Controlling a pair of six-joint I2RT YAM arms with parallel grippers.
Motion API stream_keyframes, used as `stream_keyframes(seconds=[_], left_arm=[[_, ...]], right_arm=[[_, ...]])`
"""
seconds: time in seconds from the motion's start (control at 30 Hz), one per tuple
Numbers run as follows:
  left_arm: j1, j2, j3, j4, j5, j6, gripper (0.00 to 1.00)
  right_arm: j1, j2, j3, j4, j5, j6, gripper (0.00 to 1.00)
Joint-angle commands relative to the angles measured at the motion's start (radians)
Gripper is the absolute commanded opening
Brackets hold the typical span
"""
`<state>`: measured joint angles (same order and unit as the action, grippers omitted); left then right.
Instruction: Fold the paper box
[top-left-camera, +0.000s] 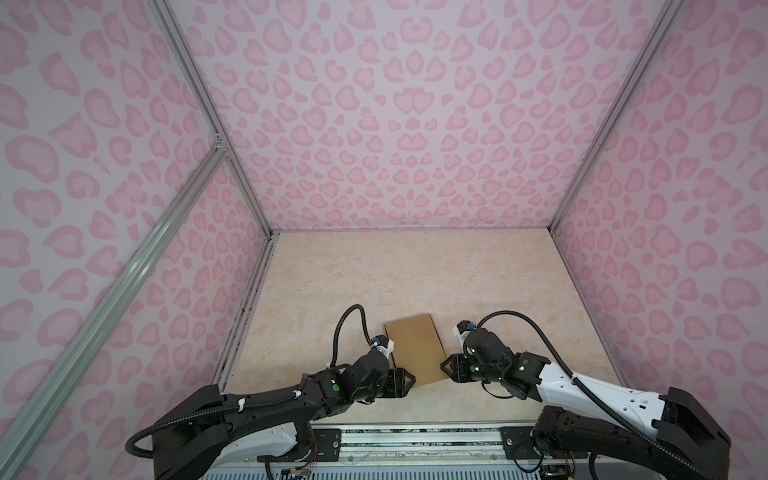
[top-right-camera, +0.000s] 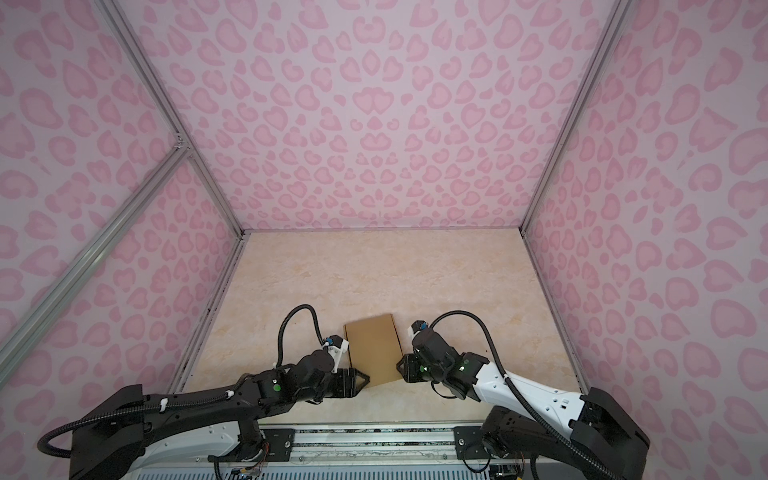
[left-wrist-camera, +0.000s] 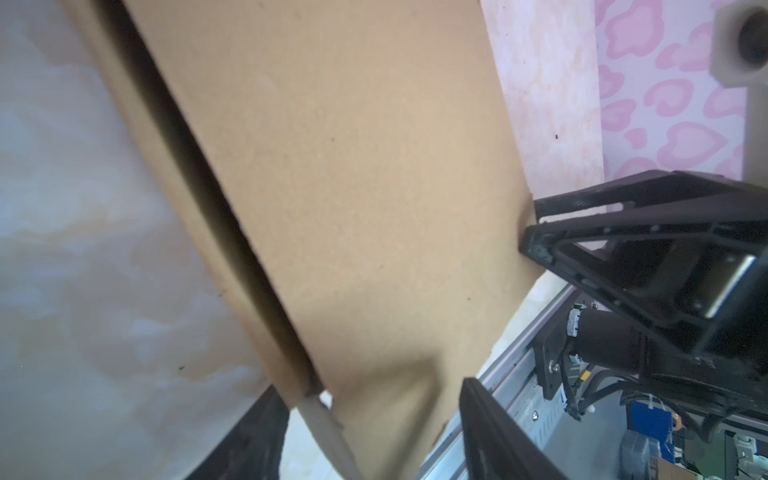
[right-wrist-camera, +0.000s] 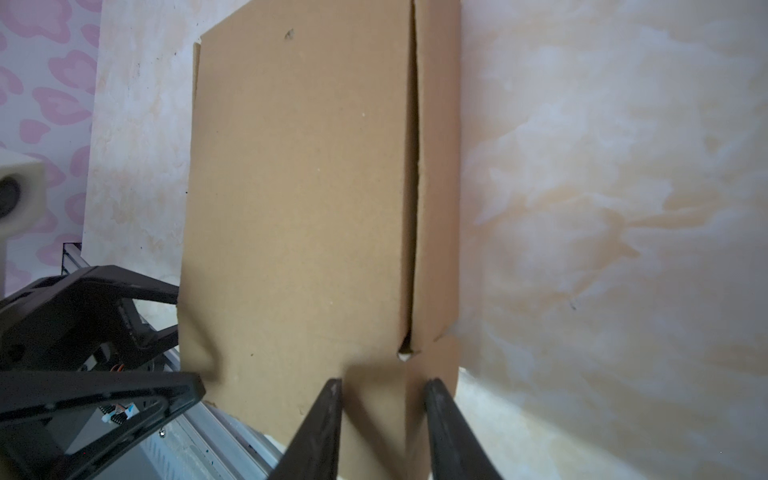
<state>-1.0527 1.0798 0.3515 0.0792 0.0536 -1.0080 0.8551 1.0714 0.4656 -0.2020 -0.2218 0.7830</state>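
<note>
The bench (top-left-camera: 415, 270) stretches bare beyond the far end of the paper box (top-left-camera: 413, 353). The box lies shallow and seemingly closed, its long axis running straight away from the robot. Both arms meet the box at its near end, so neither is clearly nearer. The left gripper (top-left-camera: 411, 379) sits at the box's near-left corner, jaws spread wide about it. The right gripper (right-wrist-camera: 382, 382) sits at the box's near-right side, partly closed with a strip of cardboard in its gap; whether it truly pinches I cannot tell. The coming move likely turns on that near end, held between the two.
</note>
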Motion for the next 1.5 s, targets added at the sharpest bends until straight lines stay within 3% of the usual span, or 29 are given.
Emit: stream_keyframes(seconds=[0.0, 1.13, 1.47], left_arm=[[0.005, -0.008, 0.001, 0.003, -0.016, 0.012, 0.68], [0.014, -0.001, -0.026, 0.017, -0.005, 0.010, 0.67], [0.016, -0.004, -0.027, 0.017, -0.003, 0.007, 0.67]], right_arm=[[0.001, -0.001, 0.007, 0.011, -0.016, 0.009, 0.36], [0.001, 0.067, 0.013, 0.084, -0.062, 0.078, 0.30], [0.000, 0.110, 0.052, 0.039, -0.079, 0.040, 0.28]])
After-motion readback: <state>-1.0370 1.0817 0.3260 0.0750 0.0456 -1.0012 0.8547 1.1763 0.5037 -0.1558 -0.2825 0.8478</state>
